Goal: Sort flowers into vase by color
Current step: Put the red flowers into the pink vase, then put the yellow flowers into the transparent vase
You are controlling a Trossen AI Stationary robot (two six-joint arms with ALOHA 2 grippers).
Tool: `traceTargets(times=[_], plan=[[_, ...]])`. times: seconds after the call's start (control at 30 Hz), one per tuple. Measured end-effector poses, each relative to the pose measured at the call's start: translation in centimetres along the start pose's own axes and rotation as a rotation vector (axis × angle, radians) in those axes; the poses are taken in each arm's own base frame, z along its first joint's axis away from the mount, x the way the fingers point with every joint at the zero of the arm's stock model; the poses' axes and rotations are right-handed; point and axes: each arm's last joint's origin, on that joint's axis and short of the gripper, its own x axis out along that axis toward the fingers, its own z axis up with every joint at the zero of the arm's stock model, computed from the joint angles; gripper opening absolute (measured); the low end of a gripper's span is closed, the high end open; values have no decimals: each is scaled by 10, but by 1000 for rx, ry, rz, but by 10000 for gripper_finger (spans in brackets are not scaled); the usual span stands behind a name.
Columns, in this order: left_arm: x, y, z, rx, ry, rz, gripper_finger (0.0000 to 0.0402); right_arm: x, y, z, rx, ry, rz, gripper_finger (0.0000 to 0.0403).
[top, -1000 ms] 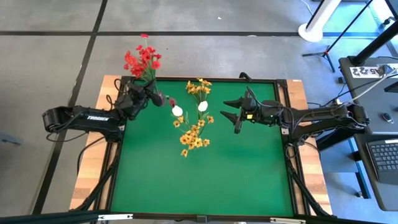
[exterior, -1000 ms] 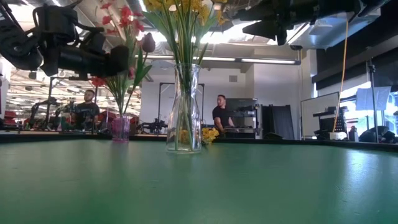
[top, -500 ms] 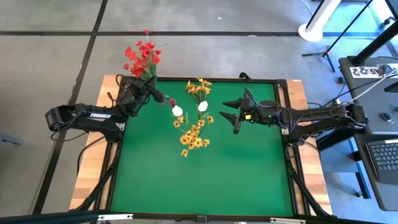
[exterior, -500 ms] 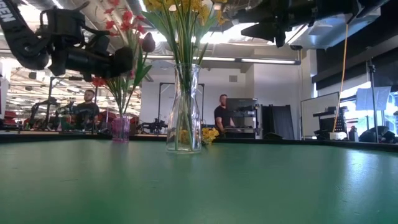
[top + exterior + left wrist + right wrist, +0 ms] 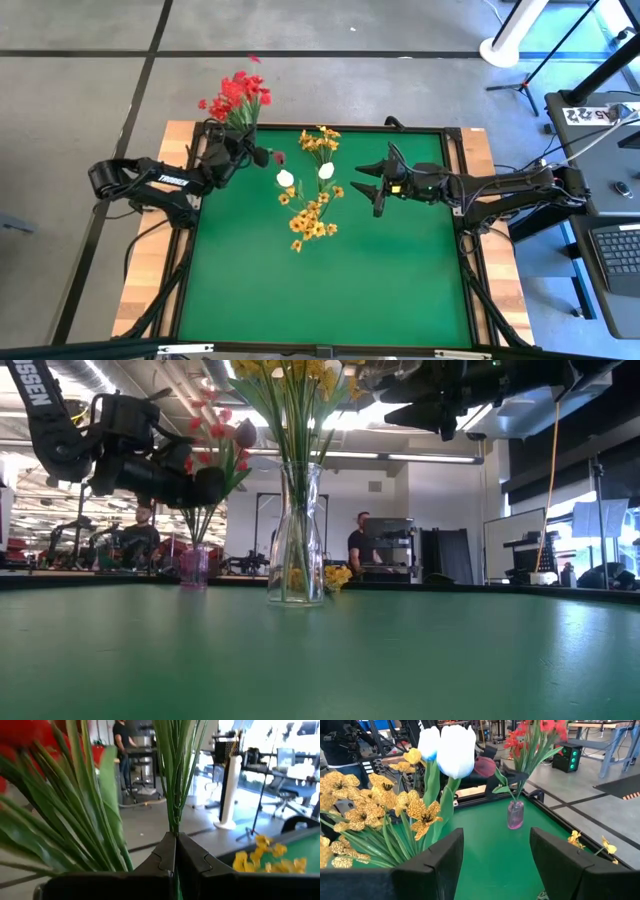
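High view, two white buds (image 5: 286, 177), left hand (image 5: 243, 152) pinching green stem, right hand (image 5: 372, 187) wide.

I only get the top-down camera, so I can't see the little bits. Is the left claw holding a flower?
Observer: Yes. The left wrist view shows the left claw shut on a thin green stem.
Operator: What are the red flowers standing in?
Observer: A small pink vase. It shows in the low view.
Operator: What about the right claw?
Observer: Its own camera shows it open, with nothing between its fingers.
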Motion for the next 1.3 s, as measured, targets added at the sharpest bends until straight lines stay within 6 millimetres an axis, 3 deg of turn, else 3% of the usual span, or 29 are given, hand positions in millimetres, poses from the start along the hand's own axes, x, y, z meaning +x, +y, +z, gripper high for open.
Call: traceTargets(times=[0.3, 0.6, 0.93, 1.3], plan=[[-7, -8, -10, 75, 101, -19, 9, 0, 0, 0, 0, -1, 5, 225], [-16, -15, -19, 147, 183, -14, 93, 0, 0, 0, 0, -1, 4, 225], [-39, -17, -8, 163, 199, 8, 193, 0, 0, 0, 6, 0, 5, 225], [-73, -12, 4, 116, 226, -38, 224, 0, 0, 0, 13, 0, -8, 225]])
